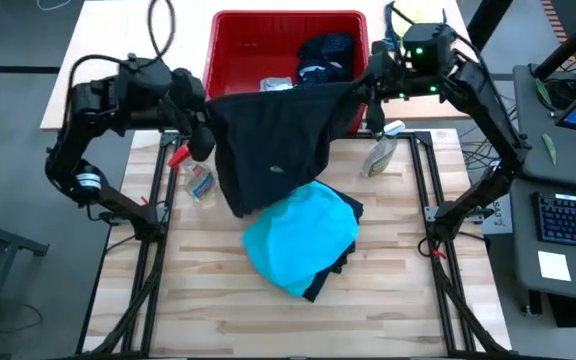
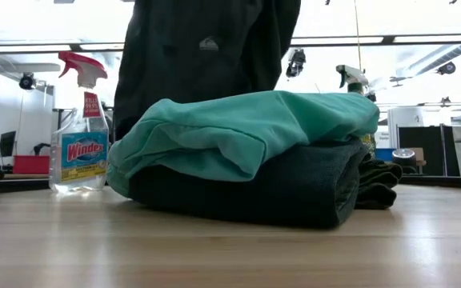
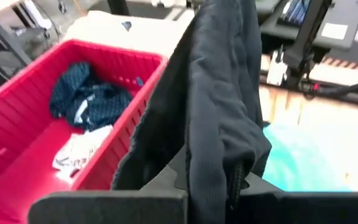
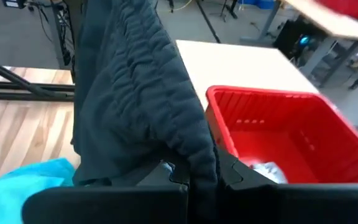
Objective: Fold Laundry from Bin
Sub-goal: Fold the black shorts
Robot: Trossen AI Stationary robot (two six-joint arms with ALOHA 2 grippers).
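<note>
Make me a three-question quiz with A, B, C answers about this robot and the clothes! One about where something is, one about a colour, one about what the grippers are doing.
1. Where is the red bin?
A. At the far edge of the table, between the arms
B. On the floor
C. On top of the folded pile

2. What colour is the top garment on the folded pile?
A. Yellow
B. Turquoise
C. White

3. What are the left gripper and right gripper doing?
A. Both hang open
B. Both are shut on the black garment
C. One holds a spray bottle

Answers:
1 A: the high view shows it there.
2 B: turquoise cloth lies over a dark folded piece.
3 B: each wrist view shows black cloth pinched between the fingers.
</note>
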